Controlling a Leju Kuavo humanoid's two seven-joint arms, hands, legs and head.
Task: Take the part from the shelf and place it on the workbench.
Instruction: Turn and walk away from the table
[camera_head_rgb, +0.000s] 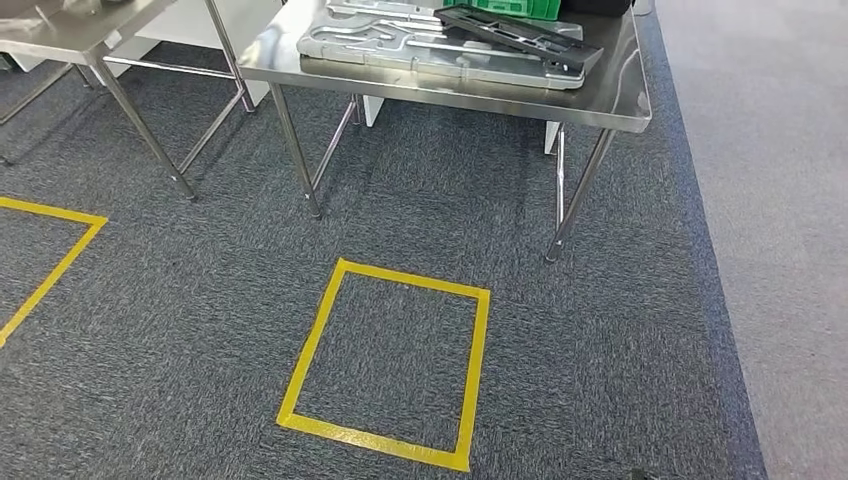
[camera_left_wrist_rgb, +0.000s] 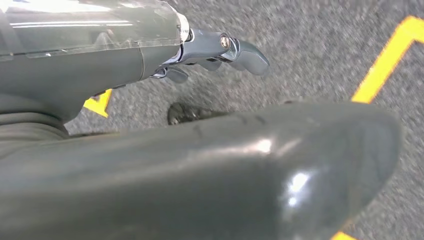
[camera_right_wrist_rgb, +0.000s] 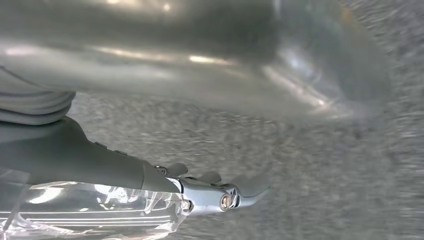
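Head view: shiny steel table (camera_head_rgb: 620, 95) ahead, with long black plastic part (camera_head_rgb: 520, 38) lying across flat grey moulded tray (camera_head_rgb: 400, 50). Yellow tape square (camera_head_rgb: 415, 277) on grey carpet (camera_head_rgb: 200, 350) near its legs.

Left wrist view: left hand (camera_left_wrist_rgb: 215, 50) hanging over carpet, fingers loose and apart, holding nothing.

Right wrist view: right hand (camera_right_wrist_rgb: 215, 192) just the same.

Best to stand inside the square, face the table straight, then reach slowly.

Workshop: steel workbench (camera_head_rgb: 610, 95), yellow floor tape (camera_head_rgb: 385, 370).
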